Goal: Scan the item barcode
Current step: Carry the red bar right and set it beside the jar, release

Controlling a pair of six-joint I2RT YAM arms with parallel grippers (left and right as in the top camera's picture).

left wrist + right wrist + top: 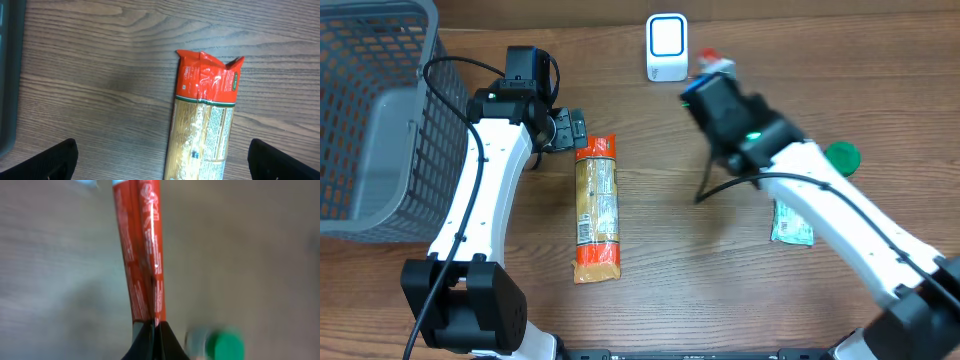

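**Item: red packet** [145, 255]. Long, narrow and flat, made of glossy red film with small white print and a lengthwise seam or fold. A pale blue-white patch shows at its far end. The long axis runs straight out from the fingertips, in line with the pincer. In the overhead view that end points toward the far edge of the bench [660, 230], just to the right of the scanner [666, 47]. The wrist view is blurred and the print cannot be read.

**Holder: right pincer** [153, 335]. Dark fingers pressed together on the near end of the red packet.

**Scanner.** Small upright white box with rounded corners and a blue-outlined face.

**Green cap** [842, 155]. Round, lying on the bench to the right of the arm.

**Pale sachet** [790, 222]. Flat, partly under the right arm.

**Pasta pack** [597, 205]. Long clear sleeve with crimped red ends, lying flat, long axis running near to far.

**Left pincer** [568, 130]. Fingers spread wide, at the pack's far end.

**Mesh basket** [370, 110]. Grey, at the left edge.

**Bench.** Brown wood grain.
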